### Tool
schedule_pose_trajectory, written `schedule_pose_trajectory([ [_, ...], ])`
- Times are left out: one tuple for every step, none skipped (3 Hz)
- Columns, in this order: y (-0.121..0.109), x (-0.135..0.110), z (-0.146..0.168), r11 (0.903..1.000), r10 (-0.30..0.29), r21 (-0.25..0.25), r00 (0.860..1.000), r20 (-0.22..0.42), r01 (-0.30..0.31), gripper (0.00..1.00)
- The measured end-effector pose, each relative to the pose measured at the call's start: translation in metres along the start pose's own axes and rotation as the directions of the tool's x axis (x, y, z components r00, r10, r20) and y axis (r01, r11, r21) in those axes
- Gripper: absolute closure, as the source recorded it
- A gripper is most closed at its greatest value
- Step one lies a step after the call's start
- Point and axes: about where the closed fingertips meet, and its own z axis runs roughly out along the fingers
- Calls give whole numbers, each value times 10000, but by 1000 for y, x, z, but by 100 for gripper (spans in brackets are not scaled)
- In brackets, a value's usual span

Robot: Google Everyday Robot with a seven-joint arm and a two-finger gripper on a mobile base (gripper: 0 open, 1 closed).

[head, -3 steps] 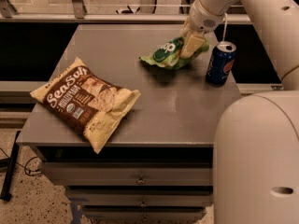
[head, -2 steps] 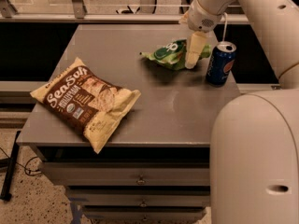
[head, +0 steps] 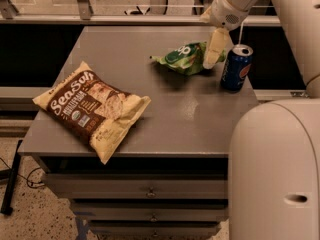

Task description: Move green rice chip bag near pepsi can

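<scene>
The green rice chip bag (head: 181, 58) lies on the grey table top (head: 150, 114) at the back right. The pepsi can (head: 236, 68) stands upright just right of it, a small gap away. My gripper (head: 215, 48) hangs down from the arm at the bag's right end, between the bag and the can, and covers that end of the bag.
A large brown-and-cream SeaSalt bag (head: 92, 106) lies at the table's front left. The robot's white body (head: 275, 169) fills the lower right. A railing (head: 100, 19) runs behind the table. Drawers (head: 150, 191) sit below the table top.
The gripper has turned from tilted over the bag to more upright and shifted slightly right. The bag now lies flatter on the table beside the can.
</scene>
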Motion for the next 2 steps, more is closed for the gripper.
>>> schedule_pose_trajectory([
  [5, 16, -37, 9940, 1000, 337, 9894, 1054, -1040, 0],
  [20, 38, -83, 9738, 2029, 537, 9504, 2360, -2212, 0],
])
